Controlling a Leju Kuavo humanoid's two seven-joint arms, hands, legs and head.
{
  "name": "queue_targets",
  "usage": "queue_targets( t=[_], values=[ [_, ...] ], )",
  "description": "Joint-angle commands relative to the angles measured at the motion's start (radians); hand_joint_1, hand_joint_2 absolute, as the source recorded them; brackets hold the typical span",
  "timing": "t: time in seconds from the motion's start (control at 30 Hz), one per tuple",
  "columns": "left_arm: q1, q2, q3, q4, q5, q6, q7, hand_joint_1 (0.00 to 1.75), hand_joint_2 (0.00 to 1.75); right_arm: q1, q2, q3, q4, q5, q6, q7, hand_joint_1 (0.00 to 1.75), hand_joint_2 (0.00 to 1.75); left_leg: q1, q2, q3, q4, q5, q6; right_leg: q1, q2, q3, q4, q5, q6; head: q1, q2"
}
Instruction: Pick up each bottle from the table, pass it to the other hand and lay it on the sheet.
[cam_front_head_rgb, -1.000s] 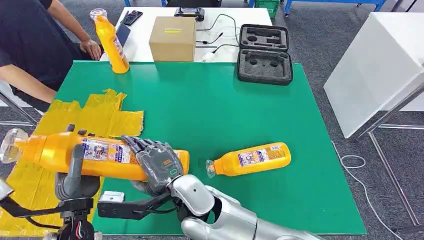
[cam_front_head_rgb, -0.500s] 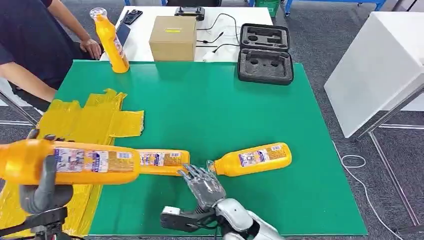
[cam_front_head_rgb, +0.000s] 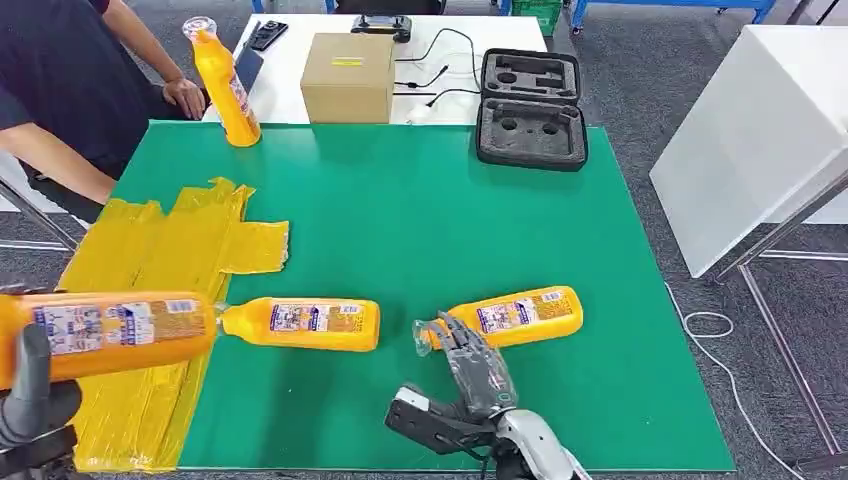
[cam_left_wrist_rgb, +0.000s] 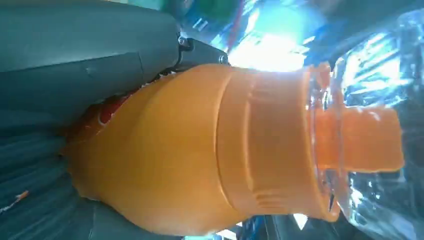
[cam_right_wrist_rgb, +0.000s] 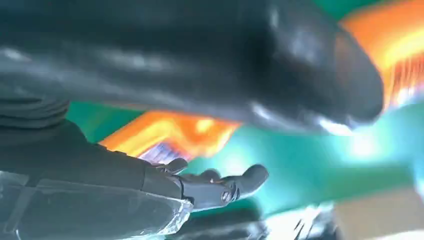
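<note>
Left hand (cam_front_head_rgb: 30, 395) grips an orange bottle (cam_front_head_rgb: 105, 330) sideways over the yellow sheet (cam_front_head_rgb: 150, 260), ready to lay it; right hand (cam_front_head_rgb: 475, 365), fingers spread, holds nothing.

Looking down and forward from head height across the green tabletop (cam_front_head_rgb: 420, 220), with both wrist cameras pressed close behind their hands, each sharing orange bottles with the overview.

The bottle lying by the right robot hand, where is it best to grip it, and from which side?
Probably around the wide body of the bottle, near the label, coming from above. It lies flat, its cap toward the right robot hand, and the neck is narrow.
</note>
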Motion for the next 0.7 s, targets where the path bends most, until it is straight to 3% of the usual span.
queue_targets(
  t=[0.03,0.17,0.33,0.43,0.47,0.5,0.63,0.7],
  values=[
    [-0.048,0.072,0.096,0.037,-0.034,0.009,-0.018,1.75,1.75,0.094,-0.013,-0.053,-0.176,0.019,-0.011,0.024,0.00,0.00,0.001,0.000,0.003,-0.001,-0.001,-0.003,0.001,-0.001,0.003,0.000,-0.001,-0.001,0.000,0.000],
    [-0.025,0.111,0.126,0.023,-0.144,0.060,-0.101,1.75,1.75,0.110,-0.033,-0.057,-0.196,-0.001,-0.049,-0.009,0.00,0.00,0.002,0.000,0.003,-0.001,-0.001,-0.004,0.001,-0.001,0.004,-0.001,-0.001,-0.002,0.000,0.000],
    [0.077,0.169,0.159,-0.013,-0.305,0.157,-0.203,1.75,1.75,0.134,-0.065,-0.045,-0.265,-0.075,-0.166,-0.175,0.00,0.00,0.002,0.004,0.007,-0.001,-0.004,-0.006,0.002,0.002,0.006,-0.001,-0.003,-0.003,0.000,0.000],
    [0.142,0.197,0.143,-0.014,-0.414,0.219,-0.213,1.75,1.75,0.152,-0.069,-0.039,-0.355,-0.352,-0.277,-0.517,0.00,0.00,0.001,0.004,0.004,-0.001,-0.003,-0.004,0.001,0.002,0.004,-0.001,-0.002,-0.002,0.000,0.000],
    [0.140,0.202,0.129,0.002,-0.468,0.244,-0.202,1.75,1.75,0.163,-0.077,-0.046,-0.400,-0.515,-0.261,-0.640,0.00,0.00,0.001,0.005,0.006,-0.001,-0.004,-0.005,0.001,0.003,0.005,0.000,-0.003,-0.002,0.000,0.000],
    [0.130,0.206,0.118,0.021,-0.535,0.274,-0.202,1.75,1.75,0.173,-0.085,-0.060,-0.427,-0.588,-0.236,-0.693,0.00,0.00,0.000,0.001,0.002,0.000,-0.002,-0.003,0.000,0.000,0.002,0.000,-0.002,-0.001,0.000,0.000],
    [0.093,0.249,0.067,0.120,-0.906,0.430,-0.146,1.75,1.75,0.211,-0.078,-0.156,-0.493,-0.913,-0.045,-0.872,0.00,0.00,0.001,-0.002,0.003,-0.001,-0.001,-0.003,0.000,-0.003,0.003,-0.001,-0.002,-0.001,0.000,0.000],
    [0.074,0.272,0.033,0.172,-1.022,0.458,-0.087,1.75,1.75,0.210,-0.039,-0.221,-0.487,-1.033,0.052,-0.903,0.00,0.00,0.001,-0.002,0.005,-0.002,-0.001,-0.004,0.000,-0.003,0.006,-0.002,-0.002,-0.002,0.000,0.000]
  ],
)
